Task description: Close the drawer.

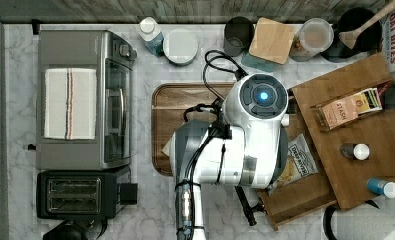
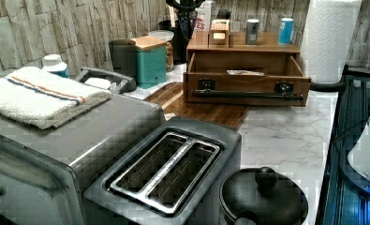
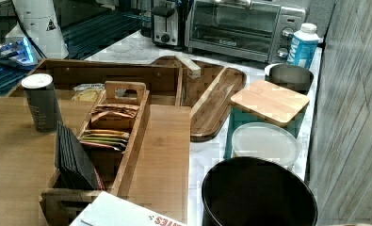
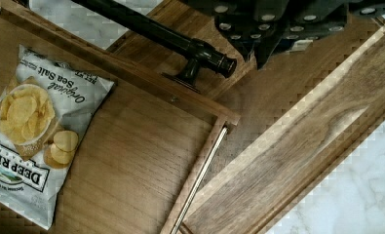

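pincer (image 4: 278, 29) first: in the wrist view its dark body hangs above the drawer's front corner, and i cannot tell how my fingers stand. just under it runs the black handle (image 4: 180, 41), a round bar on a short post, with its capped end close to my pincer but not touching it. past the handle lies the drawer (image 4: 131, 141), pulled out of its cabinet (image 2: 241, 47) and standing open, its front rail beneath the handle. inside the drawer, well away from my pincer, a chip bag (image 4: 31, 131) lies flat on the wooden floor. a thin metal rail (image 4: 200, 178) runs along the drawer's side wall. beside that wall and below my pincer sits the tray (image 4: 287, 161), dark wood, resting on the marble bench (image 4: 356, 195).

in the left view the drawer (image 2: 246, 79) sticks out from under the cabinet top, handle (image 2: 246, 94) across its front, the tray (image 2: 206, 112) just beside and partly under it. in the top view my arm (image 1: 235, 145) covers much of the drawer (image 1: 300, 195), the chip bag (image 1: 297, 162) peeking out beside it.
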Motion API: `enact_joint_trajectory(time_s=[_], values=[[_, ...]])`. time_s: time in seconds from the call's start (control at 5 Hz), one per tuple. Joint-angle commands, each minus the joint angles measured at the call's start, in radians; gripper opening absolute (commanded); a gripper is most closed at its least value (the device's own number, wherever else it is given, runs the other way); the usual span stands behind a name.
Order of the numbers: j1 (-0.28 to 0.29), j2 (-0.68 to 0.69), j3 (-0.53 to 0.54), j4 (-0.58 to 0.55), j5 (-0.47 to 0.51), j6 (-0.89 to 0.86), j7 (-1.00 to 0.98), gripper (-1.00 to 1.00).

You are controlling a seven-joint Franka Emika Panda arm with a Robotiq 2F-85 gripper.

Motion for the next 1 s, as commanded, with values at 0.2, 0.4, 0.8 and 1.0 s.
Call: enact_joint_trajectory(time_s=[0.2, 0.4, 0.8, 1.0], values=[[-0.005, -0.04, 0.006, -0.005, -0.012, 0.031, -0.09, -1.0], [0.0, 0.0, 0.0, -0.007, 0.0, 0.0, 0.0, -1.0], [-0.001, 0.0, 0.001, -0.007, 0.0, 0.0, 0.0, -1.0], [0.0, 0.0, 0.0, -0.007, 0.0, 0.0, 0.0, -1.0]])
